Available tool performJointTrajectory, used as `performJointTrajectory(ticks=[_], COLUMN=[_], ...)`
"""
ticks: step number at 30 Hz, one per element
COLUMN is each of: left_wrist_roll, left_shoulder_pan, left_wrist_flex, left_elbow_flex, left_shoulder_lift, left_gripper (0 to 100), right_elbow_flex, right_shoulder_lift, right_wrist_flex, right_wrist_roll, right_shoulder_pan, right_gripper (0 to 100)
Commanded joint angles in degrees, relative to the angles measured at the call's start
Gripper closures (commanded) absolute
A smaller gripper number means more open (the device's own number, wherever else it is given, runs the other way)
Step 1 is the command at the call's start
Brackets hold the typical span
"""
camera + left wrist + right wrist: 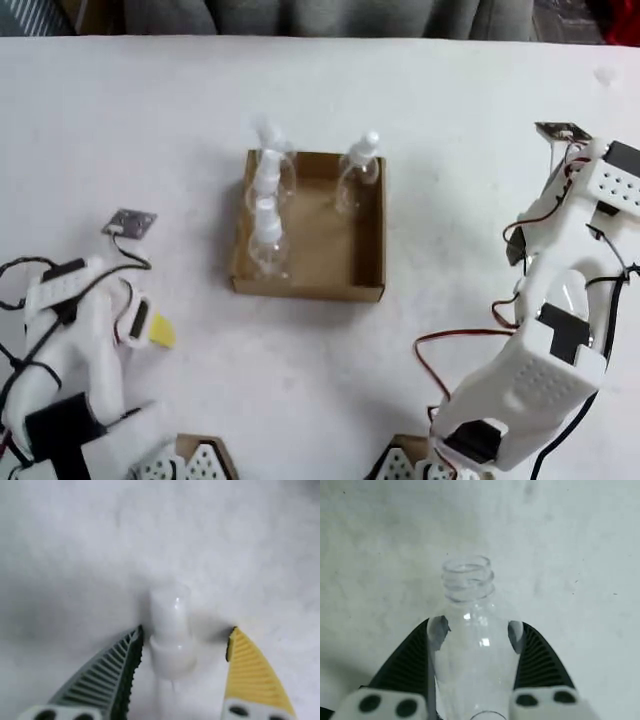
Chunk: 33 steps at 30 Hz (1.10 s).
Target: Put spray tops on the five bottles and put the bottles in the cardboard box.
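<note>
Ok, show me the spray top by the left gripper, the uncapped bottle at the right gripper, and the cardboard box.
spray top [171, 625], left wrist view, on its white stem.
uncapped bottle [468, 577], right wrist view, on its threaded neck.
cardboard box [369, 240], high view, on an inner side wall.

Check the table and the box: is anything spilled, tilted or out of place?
Nothing stands out. The capped bottles sit inside the cardboard box, and nothing is spilled. The bottle in the right tool has no top yet; a spray top lies inside the open left tool.
</note>
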Motion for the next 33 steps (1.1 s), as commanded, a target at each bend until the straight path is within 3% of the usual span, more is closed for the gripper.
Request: performJointTrajectory(ticks=[1, 5, 8, 14, 19, 25, 33], left_wrist_roll=[-0.7, -0.7, 1.41, 10.2, 23.38, 35.08, 44.92], left_shoulder_pan=[0.84, 3.12, 3.74, 3.56, 3.47, 3.56, 3.56], left_wrist_flex=[-1.23, -1.58, -1.14, -1.14, 0.26, 7.3, 7.82], left_elbow_flex=[-2.99, -2.73, -2.64, -4.75, -10.29, -16.35, -16.88], left_shoulder_lift=[1.45, 1.8, 1.8, 1.19, -2.42, -14.9, -35.91], left_gripper=[78, 99, 95, 98, 98, 98, 98], right_elbow_flex=[-0.35, -0.26, 1.49, 1.76, 5.63, 21.1, 30.51], right_shoulder_lift=[-3.56, -3.3, -3.74, -5.67, -17.8, -37.32, -57.71], right_wrist_flex=[1.19, 1.19, 1.19, 1.27, 1.27, 1.1, -0.04], right_wrist_roll=[-0.53, -0.53, -0.26, -0.88, -6.33, -6.77, -14.15], right_shoulder_pan=[-0.48, -0.48, -0.48, -1.01, -3.56, -10.42, -19.65], right_gripper=[98.2, 98.2, 98.2, 98.2, 98.2, 98.2, 98.2])
